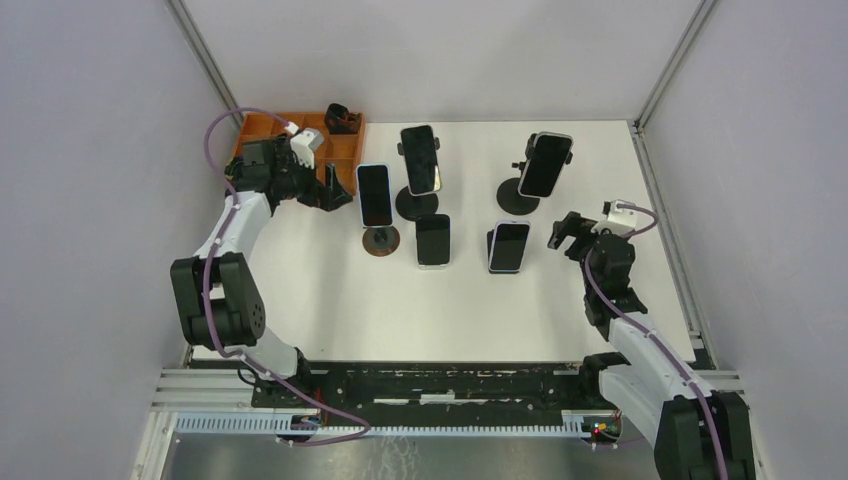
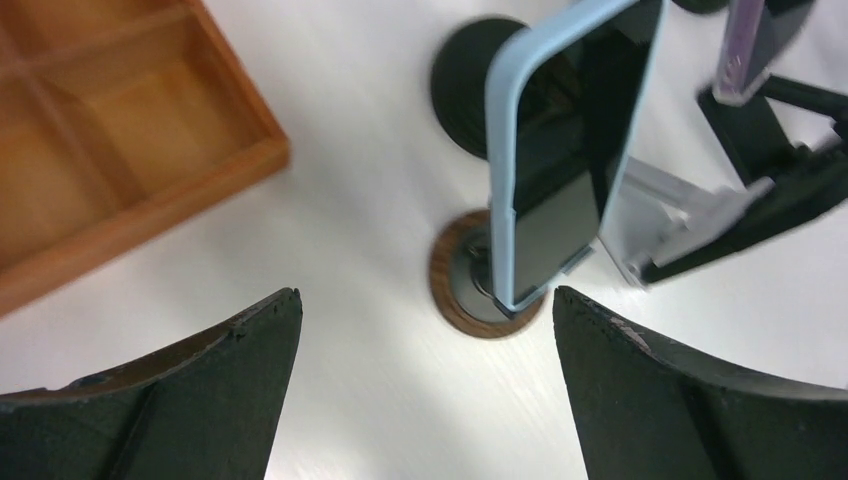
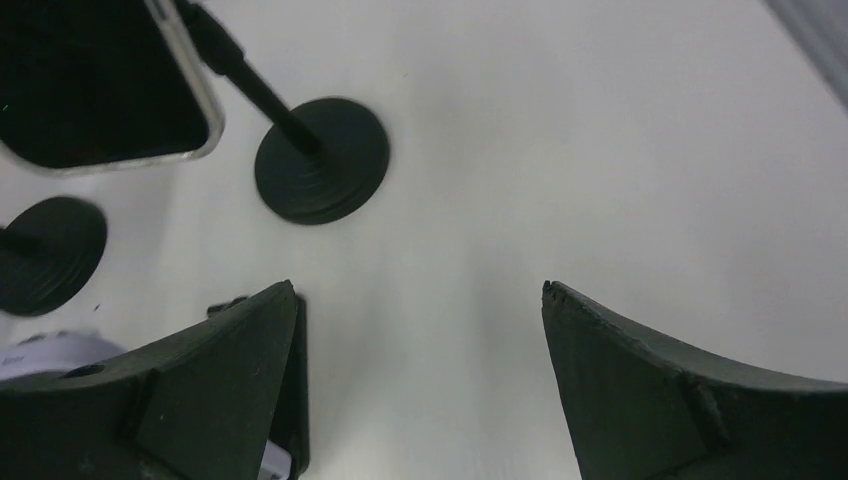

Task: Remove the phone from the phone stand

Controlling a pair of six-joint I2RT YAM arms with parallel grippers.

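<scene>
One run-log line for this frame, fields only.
phase: approach | left gripper: open, facing blue-cased phone on round stand | right gripper: open, holding nothing | phones: five, all on stands | tray: far left

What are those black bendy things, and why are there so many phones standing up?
Those are two robot arms on a white table. The big picture looks down from above. The other two come from little cameras on the arms' wrists, so you see their own black fingers. The left gripper and the right gripper are both open and hold nothing. Five phones sit on stands. The left wrist camera looks at the light blue phone on its round brown stand. A wooden tray sits in the far left corner.
</scene>
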